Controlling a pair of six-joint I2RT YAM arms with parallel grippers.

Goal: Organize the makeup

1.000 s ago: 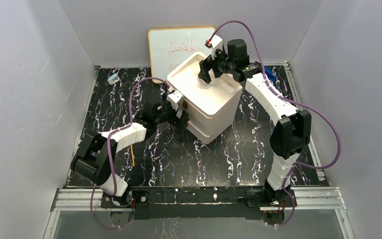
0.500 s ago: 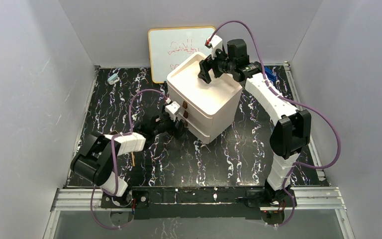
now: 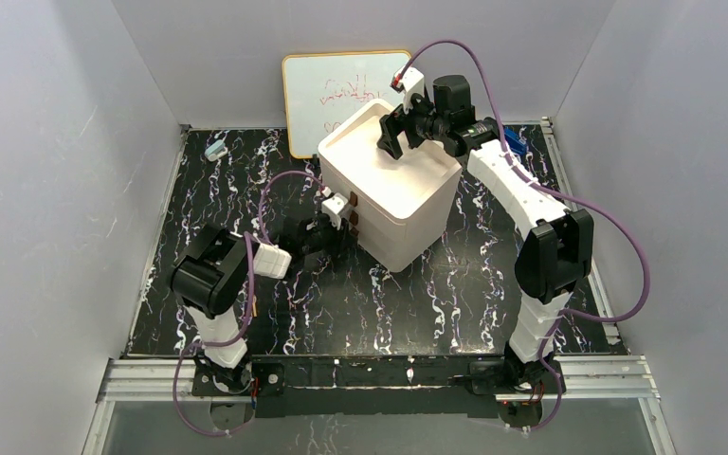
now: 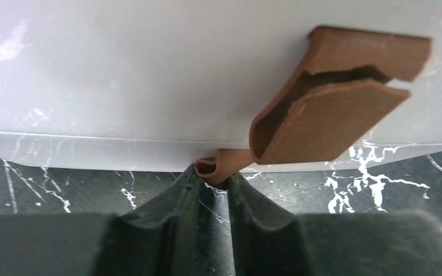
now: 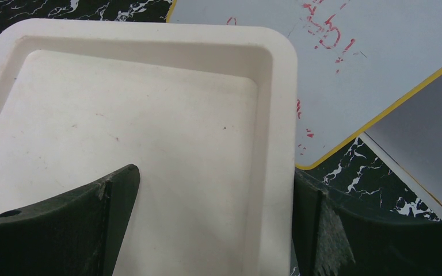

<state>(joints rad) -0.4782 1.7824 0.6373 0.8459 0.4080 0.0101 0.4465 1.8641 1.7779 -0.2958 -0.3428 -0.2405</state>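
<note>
**Left hand on the drawer handle**

The left hand point(image 4: 213, 178) is clamped on the lower brown handle point(image 4: 221, 161) of the white drawer box point(image 3: 408, 194). The right hand point(image 5: 216, 175) hangs with its fingers wide apart over the top tray point(image 5: 282, 115). A thin stick point(image 3: 255, 309) lies on the table point(image 3: 389, 303) beside the left arm.

No word, number, brand or label can be read in any view. Only handwriting is found: red marker scrawl point(image 5: 329, 30) on the yellow-edged whiteboard point(image 5: 380, 63). It is seen past the tips of the right gripper point(image 5: 214, 175), up and to the right of the right-hand finger point(image 5: 351, 230). Strokes are loose and partly cut off by the frame edge; letters cannot be made out. More small red marks are noted lower on the board, closer to that fingertip, near the yellow edge. In the top view the same scrawl is shown as a few faint red lines, too small to be read.
</note>
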